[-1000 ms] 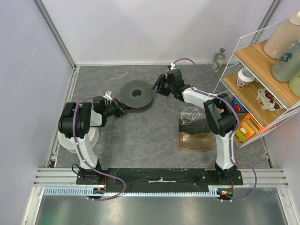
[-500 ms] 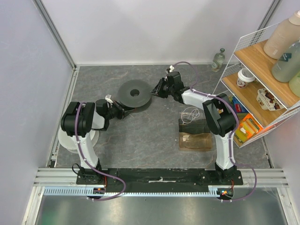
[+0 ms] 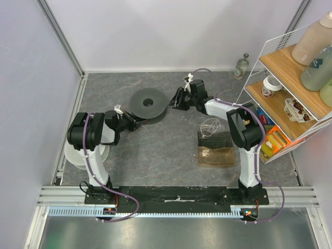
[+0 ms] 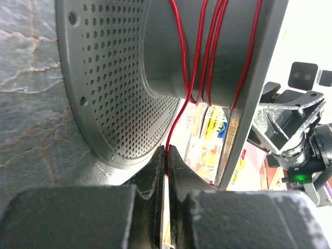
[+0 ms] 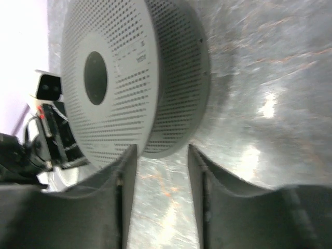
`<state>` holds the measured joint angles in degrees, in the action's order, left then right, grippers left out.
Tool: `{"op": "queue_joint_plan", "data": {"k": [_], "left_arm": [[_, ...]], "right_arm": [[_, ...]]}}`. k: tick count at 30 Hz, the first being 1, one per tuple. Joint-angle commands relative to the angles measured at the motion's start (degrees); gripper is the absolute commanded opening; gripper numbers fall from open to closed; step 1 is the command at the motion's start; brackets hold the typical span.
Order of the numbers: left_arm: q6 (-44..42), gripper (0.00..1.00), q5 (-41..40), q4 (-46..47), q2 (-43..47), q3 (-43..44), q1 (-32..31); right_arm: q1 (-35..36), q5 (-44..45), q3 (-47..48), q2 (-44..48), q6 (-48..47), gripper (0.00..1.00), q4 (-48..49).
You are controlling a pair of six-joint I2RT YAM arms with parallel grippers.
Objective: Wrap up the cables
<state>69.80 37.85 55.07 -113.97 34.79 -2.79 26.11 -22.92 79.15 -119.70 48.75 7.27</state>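
Red cable [image 4: 170, 132] is wound in several turns around the hub of the grey perforated spool [image 4: 104, 78], and one strand drops from the hub straight into the left gripper [image 4: 167, 171], whose jaws are pressed together on it just below the spool's rim. The spool lies flat toward the far middle of the worktop [image 3: 171, 140], with the left gripper at its near left edge. The right gripper [image 5: 158, 155] is at its right edge, jaws apart with the rim showing in the gap; whether they touch it cannot be told.
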Motion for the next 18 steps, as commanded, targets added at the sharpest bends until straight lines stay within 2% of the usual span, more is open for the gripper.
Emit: {"op": "queue_joint_plan", "data": {"k": [1, 6, 9, 18], "left_arm": [[-1.7, 0.07, 2.5, 3.1, 0.4, -0.6, 1.0], [-2.1, 0.07, 3.5, 3.7, -0.7, 0.3, 1.3], [-2.1, 0.07, 4.3, 4.3, -1.4, 1.1, 1.3], [-2.0, 0.07, 4.8, 5.3, -1.6, 1.0, 1.3]], "right_arm": [[-4.8, -4.5, 7.0, 2.5, -13.7, 0.61, -5.1], [-6.7, -13.2, 20.7, -7.4, -16.4, 0.66, -10.6], [-6.3, -20.5, 28.7, -13.8, -13.1, 0.74, -10.7], [-5.5, -22.4, 41.9, -26.5, -10.4, 0.80, -11.8]]}}
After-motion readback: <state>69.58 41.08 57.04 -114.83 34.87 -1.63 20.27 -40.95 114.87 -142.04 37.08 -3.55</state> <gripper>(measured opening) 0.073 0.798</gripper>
